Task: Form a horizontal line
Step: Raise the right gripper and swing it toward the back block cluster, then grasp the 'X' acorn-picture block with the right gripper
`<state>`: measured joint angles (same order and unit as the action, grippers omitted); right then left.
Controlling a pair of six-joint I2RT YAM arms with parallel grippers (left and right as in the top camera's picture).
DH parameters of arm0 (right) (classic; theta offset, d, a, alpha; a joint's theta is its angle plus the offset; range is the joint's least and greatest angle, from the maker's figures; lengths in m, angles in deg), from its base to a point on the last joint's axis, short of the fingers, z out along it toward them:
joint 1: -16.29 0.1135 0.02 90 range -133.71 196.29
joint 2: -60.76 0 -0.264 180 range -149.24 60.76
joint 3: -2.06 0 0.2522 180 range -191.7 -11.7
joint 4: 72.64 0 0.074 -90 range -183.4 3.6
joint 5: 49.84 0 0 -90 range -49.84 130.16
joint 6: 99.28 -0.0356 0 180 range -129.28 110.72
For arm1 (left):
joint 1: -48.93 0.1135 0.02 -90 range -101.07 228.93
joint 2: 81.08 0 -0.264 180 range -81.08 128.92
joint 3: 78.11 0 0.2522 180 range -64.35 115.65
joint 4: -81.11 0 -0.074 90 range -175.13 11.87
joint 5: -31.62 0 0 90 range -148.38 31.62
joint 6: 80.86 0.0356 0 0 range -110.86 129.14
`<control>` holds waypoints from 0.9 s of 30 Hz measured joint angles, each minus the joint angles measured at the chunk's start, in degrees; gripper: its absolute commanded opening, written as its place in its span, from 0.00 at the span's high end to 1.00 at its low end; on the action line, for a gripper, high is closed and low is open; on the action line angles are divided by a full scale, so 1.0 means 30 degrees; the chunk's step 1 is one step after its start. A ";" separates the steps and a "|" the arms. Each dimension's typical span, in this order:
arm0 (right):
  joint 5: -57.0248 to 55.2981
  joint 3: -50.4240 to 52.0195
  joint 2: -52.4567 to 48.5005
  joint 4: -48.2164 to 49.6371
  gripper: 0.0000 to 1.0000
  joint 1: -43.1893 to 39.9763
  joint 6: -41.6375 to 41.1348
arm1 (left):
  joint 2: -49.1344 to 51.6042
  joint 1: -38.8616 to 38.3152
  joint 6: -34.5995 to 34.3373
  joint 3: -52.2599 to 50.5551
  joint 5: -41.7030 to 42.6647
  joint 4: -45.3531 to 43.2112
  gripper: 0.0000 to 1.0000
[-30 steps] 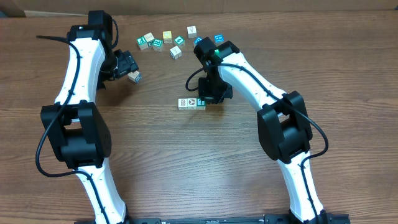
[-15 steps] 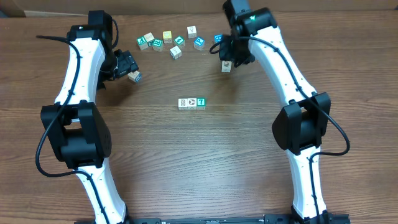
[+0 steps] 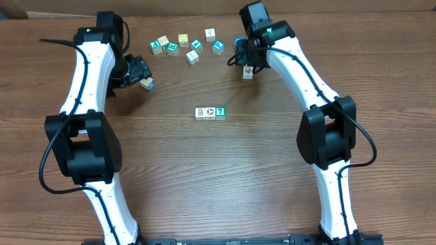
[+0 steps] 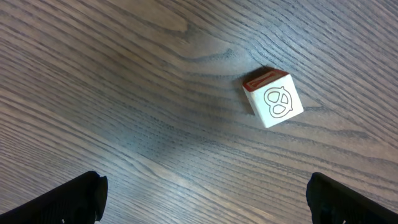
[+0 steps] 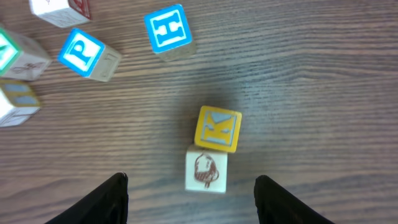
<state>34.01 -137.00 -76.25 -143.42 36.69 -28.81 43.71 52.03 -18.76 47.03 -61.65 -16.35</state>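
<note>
The horizontal line [image 3: 210, 113] is a short straight row of three cubes at mid-table: two white-faced ones and a teal one at its right end. My right gripper [image 3: 247, 66] [image 5: 196, 205] is open at the back right. A loose cube [image 3: 248, 71] [image 5: 206, 170] lies just ahead of its fingertips, untouched, showing a white face with a brown print, with a yellow K cube right behind it. My left gripper [image 3: 142, 73] [image 4: 205, 202] is open wide at the back left with nothing between its fingers. A white cube [image 4: 273, 99] [image 3: 147, 84] with a pretzel print and a red side lies ahead of it.
Several loose cubes [image 3: 184, 44] are scattered along the back of the wooden table [image 3: 170, 163]. In the right wrist view a blue H cube [image 5: 168, 29] and a blue P cube [image 5: 84, 53] lie beyond the gripper.
My right gripper has left the row's teal end, moved to the back right and opened over the loose cube. The left arm and the row have not moved.
</note>
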 measured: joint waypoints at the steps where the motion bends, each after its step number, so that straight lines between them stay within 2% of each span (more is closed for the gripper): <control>1: -0.0066 0.0350 0.0000 0.0393 0.39 0.0000 0.0015 | 0.0000 0.0000 0.0000 0.0000 0.0000 0.0007 0.00; 7: -0.0233 0.2732 0.0000 0.2820 0.40 -0.0022 0.0051 | 0.0000 0.0000 0.0000 0.0000 0.0000 0.0007 0.00; 8: -0.0240 0.3075 -0.0015 0.3111 0.43 -0.0022 0.0051 | 0.0000 0.0000 0.0000 0.0000 0.0000 0.0000 0.00; 11: -0.0240 0.3912 -0.0015 0.3774 0.62 -0.0022 0.0219 | 0.0000 0.0000 0.0000 0.0000 0.0000 0.0000 0.00; 13: -0.0240 0.4167 -0.0058 0.3956 0.81 -0.0022 0.0211 | 0.0000 0.0000 0.0000 0.0000 0.0000 0.0007 0.00; 14: -0.0255 0.4211 -0.0066 0.4000 0.87 -0.0022 0.0270 | 0.0000 0.0000 0.0000 0.0000 0.0000 0.0007 0.00; 20: -0.0321 0.4087 -0.0066 0.3585 0.90 -0.0022 0.0087 | 0.0000 0.0000 0.0000 0.0000 0.0000 0.0000 0.00; 27: -0.0255 0.2681 -0.0066 -0.0525 0.92 -0.0022 0.0087 | 0.0000 0.0000 0.0000 0.0000 0.0000 0.0000 0.00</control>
<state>33.24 -128.95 -76.45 -144.99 36.63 -28.54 43.71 52.03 -18.76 47.03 -61.65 -16.35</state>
